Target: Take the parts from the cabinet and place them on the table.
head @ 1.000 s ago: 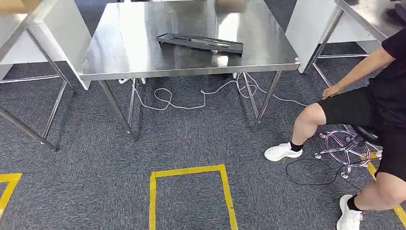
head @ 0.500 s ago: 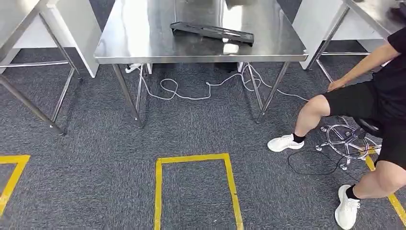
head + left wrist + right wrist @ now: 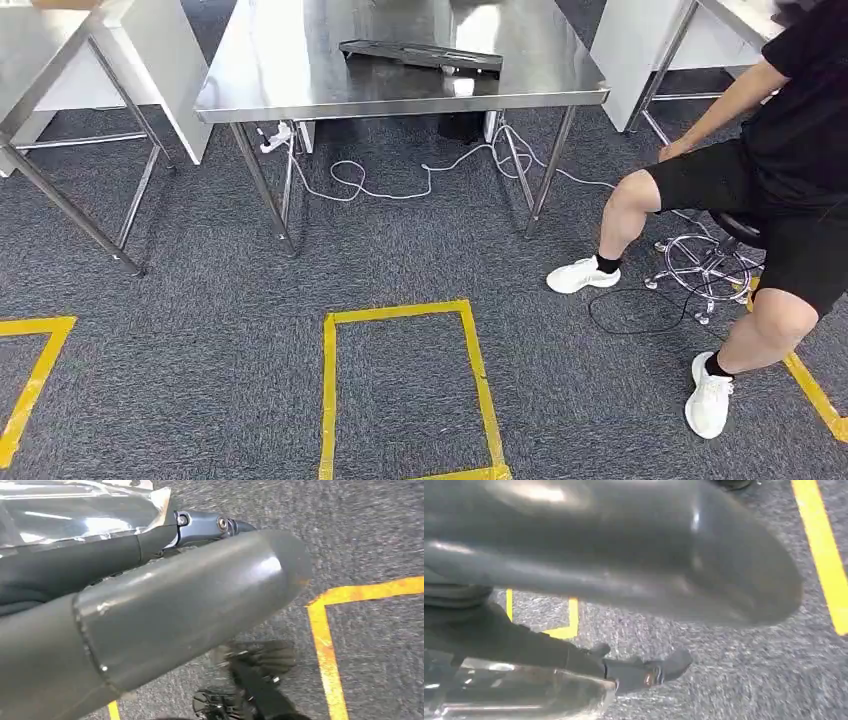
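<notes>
Wrist views show each hand open and empty. Beyond both hands, yellow floor tape (image 3: 400, 390). Farther ahead, the steel table (image 3: 290, 70) carries a dark tray (image 3: 420, 53). A seated person (image 3: 760, 190) is off the right hand's side. Risk, as judged: slick film slipping while walking; white cable (image 3: 400, 185) underfoot near the table.
</notes>
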`<state>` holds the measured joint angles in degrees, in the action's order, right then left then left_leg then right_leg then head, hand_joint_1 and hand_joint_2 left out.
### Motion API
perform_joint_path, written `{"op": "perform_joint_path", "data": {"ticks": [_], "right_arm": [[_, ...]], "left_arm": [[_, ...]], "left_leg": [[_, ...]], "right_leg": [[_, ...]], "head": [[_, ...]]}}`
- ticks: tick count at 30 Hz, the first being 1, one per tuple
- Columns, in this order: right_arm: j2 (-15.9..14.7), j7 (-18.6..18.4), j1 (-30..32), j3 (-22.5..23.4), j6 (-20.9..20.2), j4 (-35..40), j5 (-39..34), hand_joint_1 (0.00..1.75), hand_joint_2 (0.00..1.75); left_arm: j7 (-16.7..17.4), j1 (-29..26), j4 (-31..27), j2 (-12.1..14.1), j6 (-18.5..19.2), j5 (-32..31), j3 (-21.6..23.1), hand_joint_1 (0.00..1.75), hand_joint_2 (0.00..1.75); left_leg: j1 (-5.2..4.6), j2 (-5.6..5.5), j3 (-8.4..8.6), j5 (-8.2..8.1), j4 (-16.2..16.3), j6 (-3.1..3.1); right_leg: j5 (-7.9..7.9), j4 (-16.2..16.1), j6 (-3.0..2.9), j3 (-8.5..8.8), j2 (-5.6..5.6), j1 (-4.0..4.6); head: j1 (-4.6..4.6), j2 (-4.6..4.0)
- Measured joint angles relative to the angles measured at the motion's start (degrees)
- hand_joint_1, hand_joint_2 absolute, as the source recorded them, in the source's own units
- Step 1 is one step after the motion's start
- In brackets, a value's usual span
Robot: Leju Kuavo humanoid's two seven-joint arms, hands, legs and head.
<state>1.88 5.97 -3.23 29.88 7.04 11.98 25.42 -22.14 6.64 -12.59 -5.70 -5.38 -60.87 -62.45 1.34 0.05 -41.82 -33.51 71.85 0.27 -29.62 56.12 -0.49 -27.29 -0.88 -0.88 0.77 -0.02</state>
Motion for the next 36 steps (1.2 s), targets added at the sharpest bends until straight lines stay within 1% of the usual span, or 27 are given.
{"op": "perform_joint_path", "data": {"ticks": [1, 2, 4, 5, 6, 7, 9, 11, 12, 13, 14, 16, 17, 19, 20, 21, 22, 23, 25, 26, 27, 30, 32, 33, 34, 35, 36], "right_arm": [[0.0, 0.0, 0.0, 0.0, 0.0, 0.0, 0.1, 0.0, 0.0], [0.0, 0.0, 0.0, 0.0, 0.0, 0.0, 0.1, 0.0, 0.0], [0.0, 0.1, 0.0, 0.0, 0.0, 0.0, 0.2, 0.0, 0.0], [0.0, 0.1, 0.0, 0.0, 0.0, 0.0, 0.2, 0.0, 0.0], [-0.1, 0.1, -0.2, 0.0, 0.0, 0.0, 0.2, 0.0, 0.0], [0.0, 0.1, -0.2, 0.0, 0.0, 0.0, 0.2, 0.0, 0.0], [0.0, -0.1, -0.3, 0.0, 0.0, 0.0, 0.2, 0.0, 0.0], [-0.1, -0.4, 0.1, 0.0, 0.0, 0.0, 0.2, 0.0, 0.0], [-0.1, -0.4, 0.1, 0.0, 0.0, 0.0, 0.2, 0.0, 0.0], [0.0, -0.6, 0.1, 0.0, 0.0, -0.1, 0.2, 0.0, 0.0], [0.1, -0.6, 0.1, 0.0, 0.0, -0.1, 0.2, 0.0, 0.0], [0.1, -0.6, 0.0, 0.0, 0.0, -0.1, 0.2, 0.0, 0.0], [0.1, -0.6, 0.0, 0.0, 0.0, -0.1, 0.2, 0.0, 0.0], [0.1, -0.6, 0.0, 0.0, 0.0, -0.1, 0.2, 0.0, 0.0], [0.1, -0.6, -0.1, 0.0, 0.0, -0.1, 0.2, 0.0, 0.0], [0.1, -0.6, -0.3, 0.0, 0.0, -0.1, 0.3, 0.0, 0.0], [0.0, -0.6, -0.5, 0.0, 0.0, 0.0, 0.3, 0.0, 0.0], [-0.2, -0.5, -0.7, 0.0, 0.0, 0.0, 0.3, 0.0, 0.0], [0.0, -0.5, -0.6, 0.0, 0.0, 0.0, 0.3, 0.0, 0.0], [-0.1, -0.5, -0.3, 0.0, 0.0, 0.0, 0.3, 0.0, 0.0], [-0.1, -0.5, -0.2, 0.0, 0.0, 0.0, 0.3, 0.0, 0.0], [-0.1, -0.5, -0.2, 0.0, 0.0, 0.0, 0.3, 0.0, 0.0], [0.0, -0.5, -0.2, 0.0, 0.0, -0.1, 0.3, 0.0, 0.0], [0.0, -0.5, -0.2, 0.0, 0.0, -0.1, 0.3, 0.0, 0.0], [0.0, -0.5, -0.1, 0.0, 0.0, -0.1, 0.3, 0.0, 0.0], [0.1, -0.1, 0.0, 0.0, 0.0, -0.1, 0.5, 0.0, 0.0], [0.2, 0.2, 0.0, 0.0, 0.0, -0.1, 0.7, 0.0, 0.0]], "left_arm": [[0.0, 0.0, 0.0, 0.0, 0.0, 0.1, 0.0, 0.0, 0.0], [0.0, 0.0, 0.0, 0.0, 0.0, 0.1, 0.0, 0.0, 0.0], [-0.1, 0.0, 0.0, 0.0, 0.0, 0.1, 0.0, 0.0, 0.0], [-0.2, 0.1, 0.0, 0.0, 0.0, 0.1, 0.0, 0.0, 0.0], [-0.2, 0.3, 0.0, 0.0, 0.0, 0.1, 0.0, 0.0, 0.0], [-0.3, 0.3, 0.0, 0.0, 0.0, 0.1, 0.0, 0.0, 0.0], [-0.3, 0.3, 0.0, 0.0, 0.0, 0.1, 0.0, 0.0, 0.0], [-0.3, 0.3, 0.0, -0.1, 0.0, 0.0, 0.0, 0.0, 0.0], [-0.2, 0.4, 0.0, -0.2, 0.0, -0.1, 0.0, 0.0, 0.0], [-0.1, 0.5, 0.0, -0.1, 0.0, -0.3, 0.1, 0.0, 0.0], [-0.1, 0.5, 0.0, -0.1, 0.0, -0.3, 0.1, 0.0, 0.0], [-0.1, 0.6, 0.0, -0.1, 0.0, -0.3, 0.1, 0.0, 0.0], [-0.1, 0.5, 0.0, -0.1, 0.0, -0.3, 0.1, 0.0, 0.0], [0.0, 0.6, 0.0, -0.1, 0.0, -0.3, 0.1, 0.0, 0.0], [0.0, 0.6, 0.0, -0.1, 0.0, -0.3, 0.1, 0.0, 0.0], [0.0, 0.7, 0.0, -0.1, 0.0, -0.3, 0.1, 0.0, 0.0], [0.0, 0.8, 0.0, -0.4, 0.0, -0.3, 0.2, 0.0, 0.0], [0.0, 0.8, 0.0, -0.4, 0.0, -0.3, 0.2, 0.0, 0.0], [0.0, 0.8, 0.0, -0.3, 0.0, -0.3, 0.2, 0.0, 0.0], [0.0, 0.7, 0.0, -0.3, 0.0, -0.3, 0.2, 0.0, 0.0], [0.0, 0.7, 0.0, -0.2, 0.0, -0.3, 0.2, 0.0, 0.0], [0.0, 0.7, 0.0, -0.2, 0.0, -0.3, 0.2, 0.0, 0.0], [0.0, 0.7, 0.0, -0.1, 0.0, -0.3, 0.2, 0.0, 0.0], [0.1, 0.6, 0.0, -0.1, 0.0, -0.3, 0.2, 0.0, 0.0], [0.1, 0.5, 0.0, -0.1, 0.0, -0.3, 0.2, 0.0, 0.0], [-0.1, 0.5, 0.0, -0.1, 0.0, -0.3, 0.2, 0.0, 0.0], [-0.4, 0.5, 0.0, 0.0, -0.1, -0.3, 0.3, 0.0, 0.0]], "left_leg": [[0.0, 0.0, 0.07, -0.29, 3.1, -0.08], [0.02, 0.01, 0.89, 1.03, 4.1, -0.12], [0.39, 0.05, 5.26, 4.94, 0.1, -0.3], [0.68, 0.06, 9.2, 5.6, -4.8, -0.55], [0.7, -0.18, 11.52, 2.68, -8.9, -1.06], [0.3, -0.68, 12.26, 2.46, -10.6, -0.77], [-0.06, -0.62, 11.25, 2.51, -10.8, 0.14], [-0.29, -0.22, 9.91, 3.99, -11.5, 2.13], [-0.56, -0.13, 9.51, 4.66, -11.6, 2.67], [-0.54, 0.0, 8.42, 5.29, -11.7, 3.4], [-0.65, 0.07, 7.5, 5.98, -11.7, 3.53], [-0.88, 0.24, 5.5, 7.6, -11.6, 3.56], [-1.0, 0.34, 4.37, 8.5, -11.6, 3.51], [-1.24, 0.43, 2.65, 10.2, -11.5, 3.38], [-1.4, 0.42, 1.77, 11.04, -11.5, 3.24], [-1.31, 0.44, 1.28, 11.86, -11.5, 3.13], [-1.6, 0.41, 0.94, 12.47, -11.4, 2.69], [-1.49, 0.69, 0.98, 13.33, -11.8, 2.27], [-1.23, 0.84, 1.31, 15.33, -13.2, 1.59], [-1.46, 0.75, 1.12, 16.29, -13.8, 1.25], [-1.37, 0.71, 1.03, 16.16, -13.7, 1.26], [-1.37, 0.71, 1.03, 16.16, -13.7, 1.26], [-1.08, 0.7, 0.81, 15.85, -13.5, 1.23], [-1.03, 0.34, 0.06, 11.53, -11.9, 0.8], [-0.79, 0.36, -0.48, 6.94, -8.9, 0.53], [-0.5, 0.11, -1.22, 0.42, 2.3, -0.46], [0.28, 0.11, 1.04, 7.47, 5.0, -1.23]], "right_leg": [[0.59, 0.2, 0.14, -0.9, -0.06, 0.04], [1.12, 0.6, 0.25, -1.56, -0.12, 0.01], [1.78, 1.7, 0.88, -3.4, -0.14, -0.26], [1.96, 2.6, 1.18, -4.49, -0.11, -0.36], [2.19, 3.4, 1.58, -5.43, -0.12, -0.12], [2.46, 4.0, 1.97, -6.23, -0.1, 0.12], [3.42, 3.9, 3.03, -6.69, -0.09, 0.31], [4.0, 3.9, 4.01, -7.69, -0.01, 0.45], [2.34, 5.0, 3.66, -8.15, 0.32, -0.03], [-0.87, 7.7, 2.94, -9.29, 0.41, 0.07], [-3.94, 11.2, 2.49, -10.39, 0.45, -0.03], [-7.62, 18.5, 2.63, -11.56, 0.5, -0.02], [-6.97, 20.3, 3.27, -10.95, 0.53, 0.02], [-3.24, 17.4, 4.38, -6.73, 0.62, 0.43], [-2.18, 13.5, 4.15, -3.36, 0.62, 0.6], [-2.85, 8.1, 3.14, 0.89, 0.62, 1.05], [-5.17, 0.9, 1.75, 5.47, 0.53, 1.56], [-5.95, -0.7, 1.51, 5.79, 0.39, 1.94], [-4.79, -0.7, 0.85, 4.96, 0.47, 2.23], [-3.53, -1.1, 0.68, 4.41, 0.46, 1.77], [-3.19, -1.3, 0.58, 4.14, 0.37, 1.06], [-3.19, -1.3, 0.58, 4.14, 0.37, 1.06], [-2.95, -1.3, 0.41, 4.06, 0.4, 0.29], [-1.93, -1.1, 0.12, 2.94, 0.19, 0.58], [-1.07, -1.1, -0.87, 2.18, 0.04, 0.51], [0.93, -1.1, -0.75, -0.68, -0.09, 0.54], [2.7, -0.6, 0.03, -2.88, -0.28, 0.25]], "head": [[-0.05, 0.0], [0.02, 0.0], [-0.02, 0.0], [-0.02, 0.0], [0.09, 0.0], [-0.06, 0.02], [-0.07, 0.02], [-0.15, 0.0], [-0.04, 0.02], [-0.57, 0.0], [-0.66, 0.02], [-0.66, 0.0], [-0.61, 0.02], [-0.66, 0.02], [-0.63, 0.02], [-0.63, 0.02], [-0.65, 0.0], [-0.59, 0.02], [-0.74, 0.02], [-0.77, 0.0], [-0.74, 0.0], [-0.74, 0.0], [-0.7, 0.0], [-0.63, 0.0], [-0.22, 0.0], [-0.2, 0.0], [-0.2, 0.02]]}}
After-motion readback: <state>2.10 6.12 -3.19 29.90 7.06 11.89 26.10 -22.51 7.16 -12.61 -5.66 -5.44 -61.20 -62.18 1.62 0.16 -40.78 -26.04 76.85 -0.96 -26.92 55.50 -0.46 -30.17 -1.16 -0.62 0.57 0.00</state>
